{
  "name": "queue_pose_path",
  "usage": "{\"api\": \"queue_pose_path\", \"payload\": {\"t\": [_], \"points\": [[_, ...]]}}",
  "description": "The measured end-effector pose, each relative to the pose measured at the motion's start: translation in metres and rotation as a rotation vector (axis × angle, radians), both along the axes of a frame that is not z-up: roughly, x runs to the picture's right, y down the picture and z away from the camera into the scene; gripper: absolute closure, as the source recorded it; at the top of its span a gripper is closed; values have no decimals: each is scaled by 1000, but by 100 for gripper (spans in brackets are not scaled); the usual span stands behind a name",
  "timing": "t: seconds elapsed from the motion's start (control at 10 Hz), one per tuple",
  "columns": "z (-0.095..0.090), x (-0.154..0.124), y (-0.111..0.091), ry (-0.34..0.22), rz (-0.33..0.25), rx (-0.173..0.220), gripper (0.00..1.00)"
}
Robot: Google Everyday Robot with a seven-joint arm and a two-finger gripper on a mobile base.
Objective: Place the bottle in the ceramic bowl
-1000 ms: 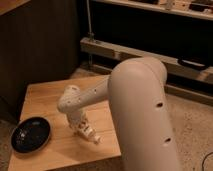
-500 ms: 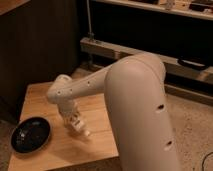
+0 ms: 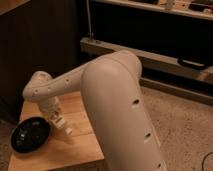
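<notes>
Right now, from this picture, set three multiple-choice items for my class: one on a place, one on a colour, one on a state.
1. Where is the pincer?
A. Over a sink
B. Just right of the bowl, above the table
C. Inside a drawer

2. What colour is the bowl?
A. White
B. Red
C. Black

3. What lies in the bowl?
A. Nothing
B. A spoon
C. Fruit

Answers:
1 B, as the arm's end hangs beside the bowl's right rim over the wood.
2 C, as it is glossy and dark all over.
3 A, as its inside shows bare.
</notes>
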State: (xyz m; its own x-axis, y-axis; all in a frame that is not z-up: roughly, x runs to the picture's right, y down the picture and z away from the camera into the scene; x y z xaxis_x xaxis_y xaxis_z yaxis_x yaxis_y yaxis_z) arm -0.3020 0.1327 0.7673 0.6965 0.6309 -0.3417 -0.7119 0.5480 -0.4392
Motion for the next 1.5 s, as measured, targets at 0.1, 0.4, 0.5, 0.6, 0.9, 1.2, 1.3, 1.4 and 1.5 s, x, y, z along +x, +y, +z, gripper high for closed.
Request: {"api": "queue_pose_path", "payload": {"t": [0.1, 0.4, 0.5, 0.6, 0.9, 1.2, 1.3, 1.4, 1.5], "points": [[-5, -19, 1, -36, -13, 8, 100], [-23, -59, -6, -160, -32, 13, 100], [-32, -73, -3, -201, -48, 15, 100], [-36, -80, -1, -221, -53, 11, 100], [-45, -106, 13, -313, -64, -16, 92], [-44, -110, 19, -370, -29, -29, 62], [-42, -111, 20, -375, -16, -23, 53], [-41, -110, 20, -376, -14, -18, 48], [-42, -111, 20, -376, -14, -18, 48]]}}
